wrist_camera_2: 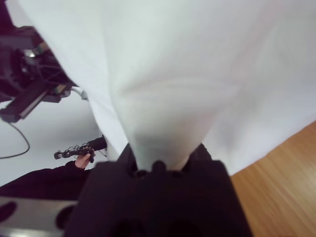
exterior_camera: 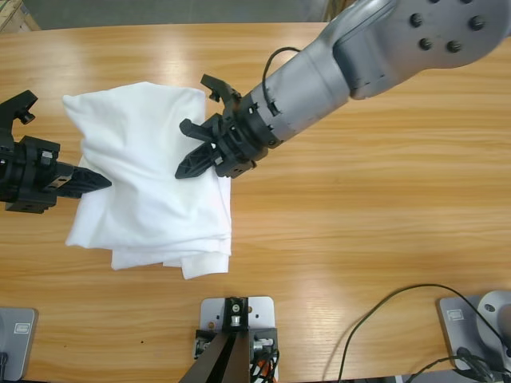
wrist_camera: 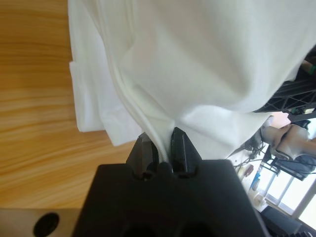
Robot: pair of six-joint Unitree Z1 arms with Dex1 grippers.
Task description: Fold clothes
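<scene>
Pinching a fold of the white clothes (wrist_camera: 197,64), the left gripper (wrist_camera: 163,145) has its jaws nearly closed on the cloth at the pile's left edge. The right gripper (exterior_camera: 209,152) grips the pile's right side, cloth filling its jaws. The clothes lie stacked on the wooden bench (exterior_camera: 359,223), the top one held up between the grippers; a black cable (exterior_camera: 383,319) lies well to their right.

Long wooden table (exterior_camera: 359,199) under a rumpled pile of white T-shirts (exterior_camera: 152,191).

Glossy wooden table (exterior_camera: 383,207) under bright window (wrist_camera: 296,197) light
</scene>
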